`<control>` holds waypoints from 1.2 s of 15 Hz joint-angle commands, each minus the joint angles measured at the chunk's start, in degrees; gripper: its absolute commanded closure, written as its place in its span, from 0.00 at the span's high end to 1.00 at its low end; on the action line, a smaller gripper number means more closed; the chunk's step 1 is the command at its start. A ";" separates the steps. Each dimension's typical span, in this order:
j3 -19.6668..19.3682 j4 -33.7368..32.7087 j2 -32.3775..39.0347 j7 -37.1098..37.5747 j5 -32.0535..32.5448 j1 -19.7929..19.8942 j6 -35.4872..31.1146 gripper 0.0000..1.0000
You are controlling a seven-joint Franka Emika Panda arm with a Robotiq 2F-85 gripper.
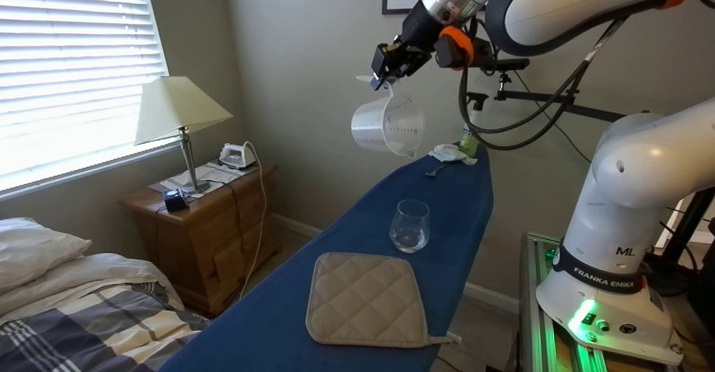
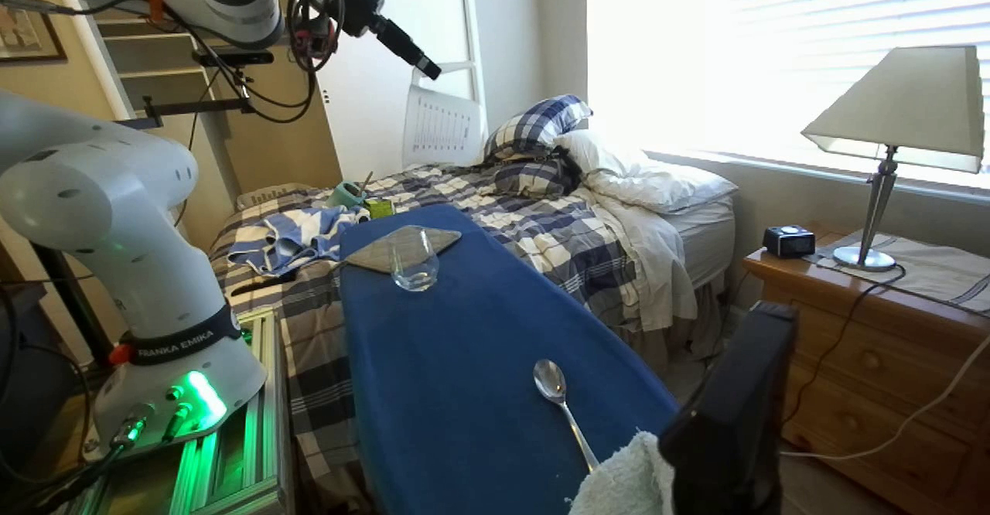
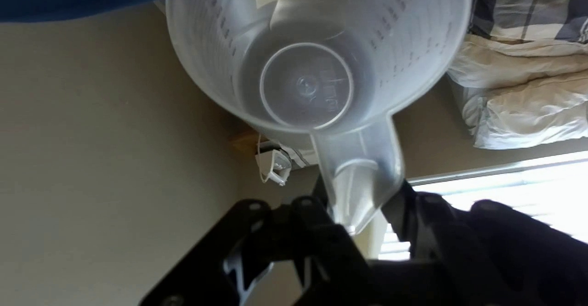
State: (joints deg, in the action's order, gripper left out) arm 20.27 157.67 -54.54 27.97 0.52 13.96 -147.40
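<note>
Translucent white plastic measuring jug (image 1: 390,123) hangs tilted in the air, the black gripper (image 1: 384,80) clamped on its handle (image 3: 362,172), higher than and apart from the long blue fabric ironing board (image 1: 357,232): grasp and lift look done, release not yet.

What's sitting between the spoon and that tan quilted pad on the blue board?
A clear stemless glass stands between the spoon and the tan quilted pad. Both exterior views show it.
</note>
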 commanded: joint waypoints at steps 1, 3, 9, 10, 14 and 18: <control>-0.96 -0.06 1.68 3.65 -0.11 2.31 1.12 0.07; -1.82 0.00 2.74 5.41 -0.58 3.56 2.54 0.07; -5.21 0.26 4.49 8.62 0.59 4.13 4.49 0.07; -5.67 0.27 4.82 8.58 0.68 4.22 4.50 0.30; -5.56 0.27 4.90 8.55 0.66 3.86 4.50 0.30; -3.83 -0.87 8.37 12.11 2.75 9.00 3.29 0.07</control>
State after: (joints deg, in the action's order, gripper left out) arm 15.35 158.04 -49.59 36.32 0.50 18.73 -143.03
